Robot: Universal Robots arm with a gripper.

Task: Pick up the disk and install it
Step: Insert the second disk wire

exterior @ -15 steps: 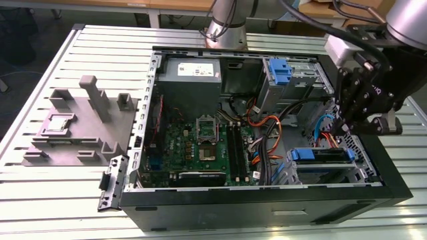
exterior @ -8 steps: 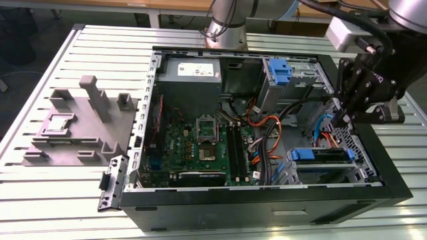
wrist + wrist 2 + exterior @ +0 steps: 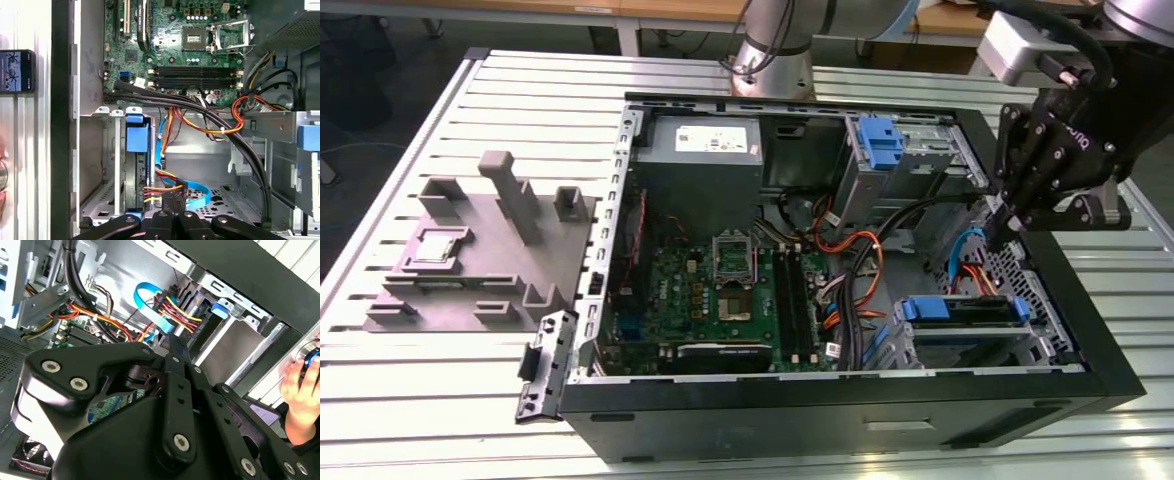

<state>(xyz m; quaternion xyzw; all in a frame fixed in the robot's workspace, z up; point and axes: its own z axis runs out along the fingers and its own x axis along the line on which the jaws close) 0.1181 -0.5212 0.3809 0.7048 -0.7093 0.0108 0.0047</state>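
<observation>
A slatted metal table (image 3: 400,400) carries an open computer case (image 3: 854,420) and a grey fixture (image 3: 480,250).

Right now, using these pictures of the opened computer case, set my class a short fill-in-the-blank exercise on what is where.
1. The gripper hangs over the case's ____ edge in the exterior view.
2. The disk sits in a bay, its carrier frame coloured ____.
3. The grey fixture block stands ____ the computer case, on the slatted table.
4. Memory slots run beside the empty processor ____ on the motherboard.

Missing words: right; blue; outside; socket
</observation>
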